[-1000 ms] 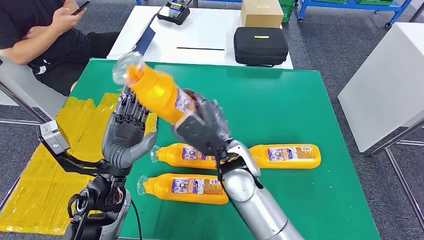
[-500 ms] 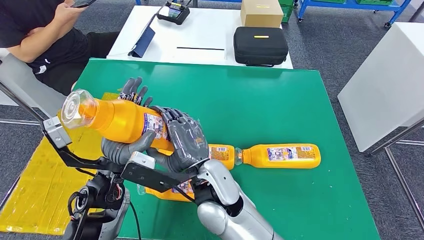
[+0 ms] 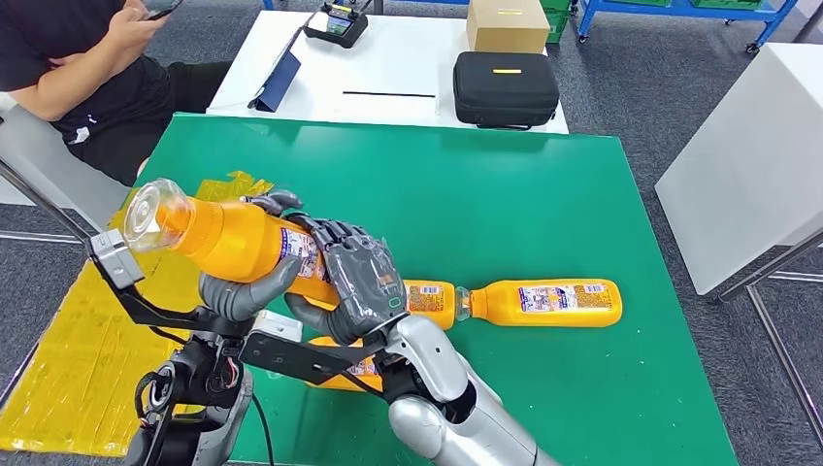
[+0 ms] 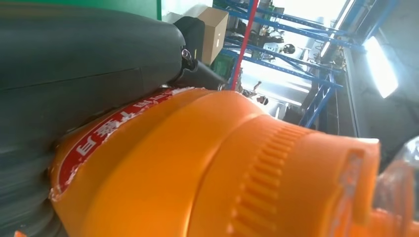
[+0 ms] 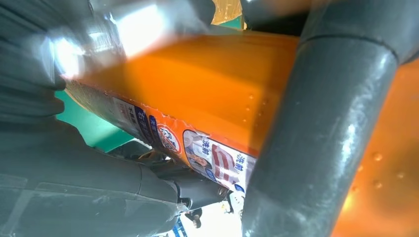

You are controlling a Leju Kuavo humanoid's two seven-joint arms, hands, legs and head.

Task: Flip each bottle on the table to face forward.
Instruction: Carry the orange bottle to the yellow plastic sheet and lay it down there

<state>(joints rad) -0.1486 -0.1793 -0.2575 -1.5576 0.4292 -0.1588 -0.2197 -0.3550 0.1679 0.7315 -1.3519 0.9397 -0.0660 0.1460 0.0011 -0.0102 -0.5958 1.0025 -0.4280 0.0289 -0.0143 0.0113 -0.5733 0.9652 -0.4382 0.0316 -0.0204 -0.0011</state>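
An orange bottle (image 3: 228,240) with a clear cap hangs above the near left of the green table (image 3: 543,194), nearly level, cap pointing left. My right hand (image 3: 354,282) grips its base end. My left hand (image 3: 247,291) cradles it from below, its fingers (image 3: 277,202) curled over the top. Up close, the bottle (image 4: 222,163) lies against my left hand (image 4: 74,74). The labelled bottle (image 5: 197,98) also sits under my right hand's fingers (image 5: 321,123). A second bottle (image 3: 548,303) lies flat on the table at the right. A third (image 3: 429,299) and a fourth (image 3: 335,377) lie partly hidden behind my right arm.
A seated person (image 3: 78,58) holding a phone is at the far left corner. Behind the green table, a white table carries a black case (image 3: 505,87) and a cardboard box (image 3: 507,24). A yellow mat (image 3: 58,369) covers the left part of the green table. Another white table (image 3: 757,146) stands at right.
My right hand has swung the bottle from a steeper tilt to nearly level, cap to the left. My left hand's fingers, earlier standing straight behind it, have curled over it.
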